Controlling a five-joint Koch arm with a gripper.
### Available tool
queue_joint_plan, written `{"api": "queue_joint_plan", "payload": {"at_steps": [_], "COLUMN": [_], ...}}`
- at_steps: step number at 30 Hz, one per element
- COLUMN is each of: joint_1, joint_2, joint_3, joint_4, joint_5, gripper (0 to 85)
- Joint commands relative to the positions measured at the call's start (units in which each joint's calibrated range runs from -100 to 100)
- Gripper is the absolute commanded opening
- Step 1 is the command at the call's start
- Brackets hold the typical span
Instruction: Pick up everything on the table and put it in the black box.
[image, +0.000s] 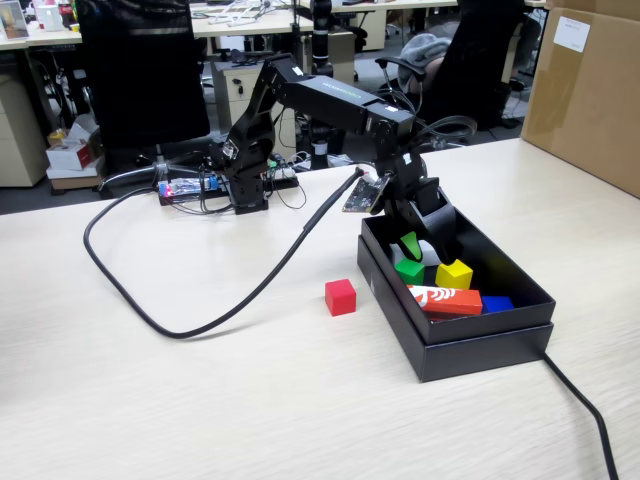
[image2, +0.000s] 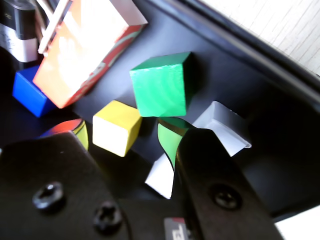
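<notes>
While unboxed, 1 plain red cube (image: 340, 297)

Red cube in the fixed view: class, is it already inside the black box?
No. The red cube sits on the table, just outside the black box's left wall.

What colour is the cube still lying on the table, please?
Red cube; the fixed view shows it best.

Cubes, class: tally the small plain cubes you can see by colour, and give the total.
Green cube: 1
Yellow cube: 1
Red cube: 1
Blue cube: 1
Total: 4
</notes>
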Motion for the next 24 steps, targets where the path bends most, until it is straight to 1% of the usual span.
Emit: {"api": "queue_joint_plan", "payload": {"at_steps": [1,5,9,10,13,17,18,20,24], "joint_1": [-0.20,-1.42,-3.96,-4.44,-5.52,-7.18,-7.47,-8.11,-9.18], "joint_2": [-5.99,-16.20,-27.45,-28.37,-30.20,-32.73,-32.96,-33.53,-35.37], "joint_3": [2.44,4.07,5.25,5.52,4.70,0.17,-1.46,-4.73,-10.89], "joint_4": [3.65,3.39,1.32,-0.84,-4.99,-6.11,-6.11,-6.11,-6.11], "joint_5": [0.15,0.10,0.05,0.00,-0.05,-0.54,-0.54,-0.54,-0.20], "gripper": [31.6,31.6,32.0,35.5,40.8,41.8,41.9,44.9,45.7]}}
